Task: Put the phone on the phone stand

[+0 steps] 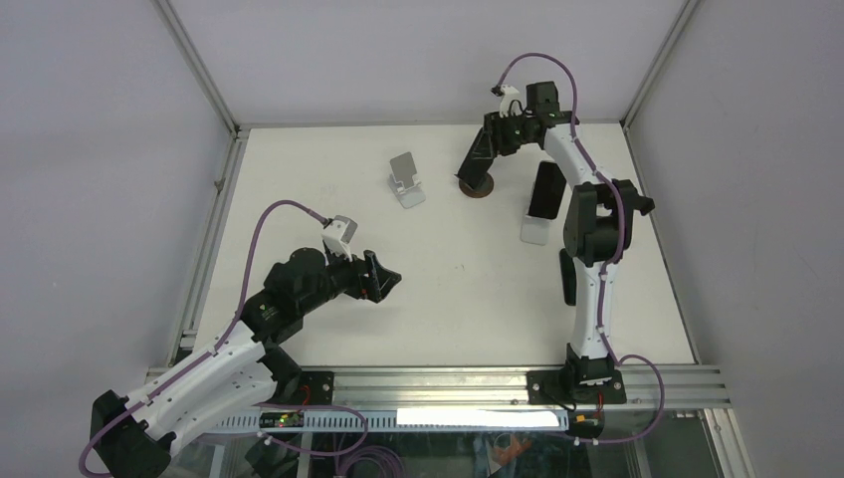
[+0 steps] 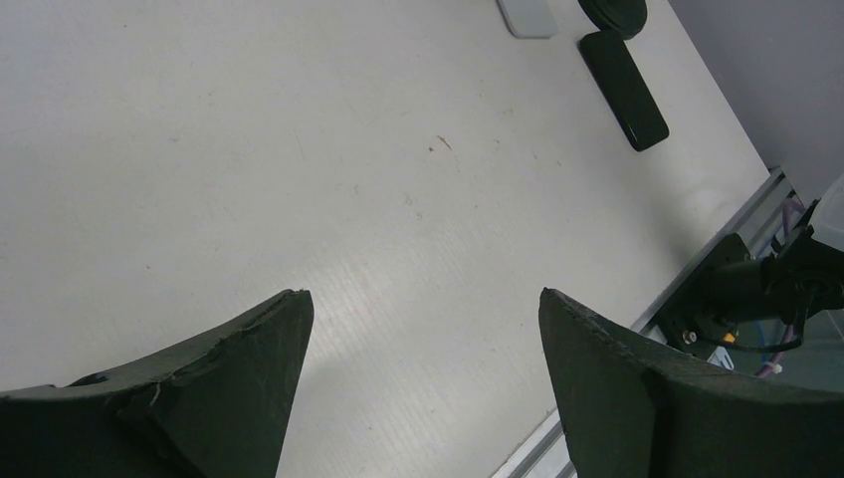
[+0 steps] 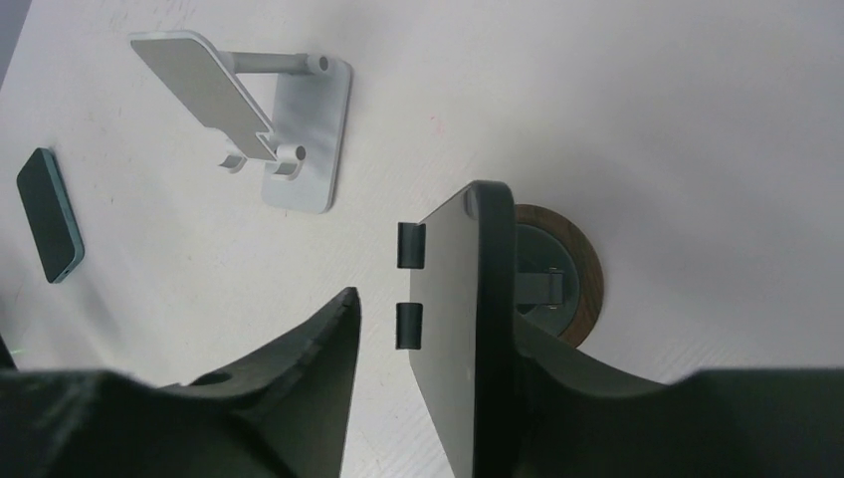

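A dark phone lies flat on the table at the far left of the right wrist view. A black phone also lies flat in the left wrist view, and a dark slab lies beside the right forearm. A black phone stand on a round wooden base stands at the back. My right gripper is open and straddles its upright plate; one finger is clear of the plate and the other sits behind it. A silver phone stand stands to its left, empty. My left gripper is open and empty.
A black rectangle rests above a white slab by the right arm's elbow. The silver stand is close to the right gripper. The metal rail lies near the left gripper, and the right arm base lies far from it.
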